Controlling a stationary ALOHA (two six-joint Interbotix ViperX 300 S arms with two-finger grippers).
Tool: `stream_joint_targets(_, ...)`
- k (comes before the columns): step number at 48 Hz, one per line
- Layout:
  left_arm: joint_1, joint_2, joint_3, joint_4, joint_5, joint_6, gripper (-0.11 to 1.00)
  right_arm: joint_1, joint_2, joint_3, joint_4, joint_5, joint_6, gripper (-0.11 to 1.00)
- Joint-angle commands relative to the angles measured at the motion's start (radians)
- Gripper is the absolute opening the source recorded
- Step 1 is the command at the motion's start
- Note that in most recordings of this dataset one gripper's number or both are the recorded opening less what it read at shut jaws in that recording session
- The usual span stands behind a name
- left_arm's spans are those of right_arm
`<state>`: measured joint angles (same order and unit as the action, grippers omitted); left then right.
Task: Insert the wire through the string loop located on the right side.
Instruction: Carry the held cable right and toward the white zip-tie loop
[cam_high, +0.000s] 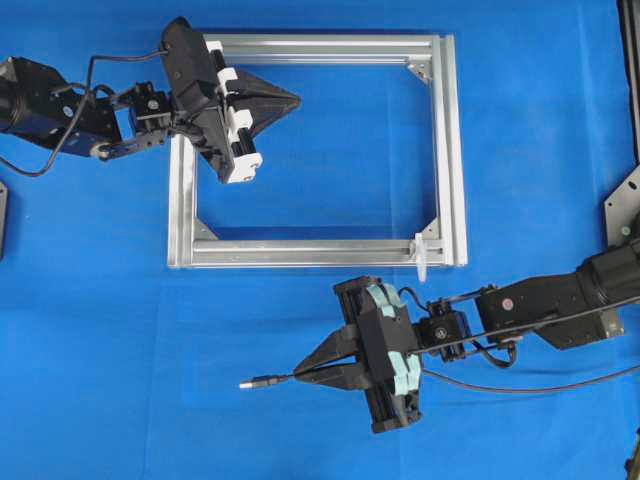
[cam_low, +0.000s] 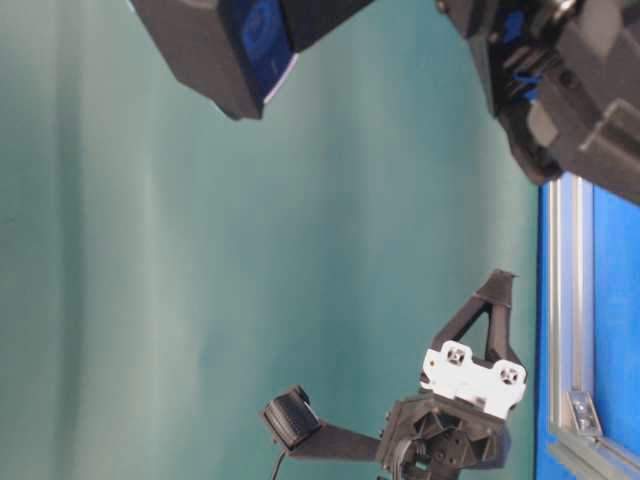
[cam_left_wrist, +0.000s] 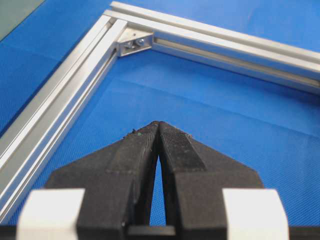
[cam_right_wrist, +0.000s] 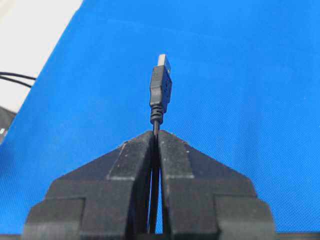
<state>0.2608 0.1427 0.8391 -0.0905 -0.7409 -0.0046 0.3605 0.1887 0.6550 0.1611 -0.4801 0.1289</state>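
- Right tool (cam_right_wrist: 156, 134), nearest the wrist camera, is pressed together on the wire (cam_right_wrist: 156, 125), with the plug (cam_right_wrist: 161, 87) jutting just past its tips.
- Tabletop (cam_high: 100, 330), blue, lies under both tools.
- Frame (cam_high: 452, 140) lies just off the right tool's side; the plug points along it, not toward it.
- Left tool (cam_high: 292, 99) is pressed together on nothing, hovering inside the frame's far corner, well apart from the right tool.
- Wire trails back from the right tool, under its arm.
- Loop (cam_high: 421, 256) stands at the frame's near right corner, beside the right tool.
- Risk: the tool must turn; the trailing wire could snag on the arm.
- Risk: the loop is tiny and probably limp, so a slightly off plug would likely push it aside.
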Motion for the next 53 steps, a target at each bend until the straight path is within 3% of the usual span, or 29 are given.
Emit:
stream_joint_targets(1, -0.003, -0.034, -0.006, 0.003, -0.005, -0.002, 0.00, 0.002, -0.031, -0.020, 0.003, -0.003, -0.002, -0.04)
stream_joint_targets(41, -0.005, -0.034, -0.005, 0.003, -0.005, -0.002, 0.00, 0.002, -0.034, -0.014, 0.003, 0.005, -0.003, -0.04)
stream_joint_targets(53, -0.018, -0.034, -0.003, 0.003, -0.005, -0.002, 0.00, 0.017, -0.089, 0.089, 0.021, 0.000, 0.009, -0.04)
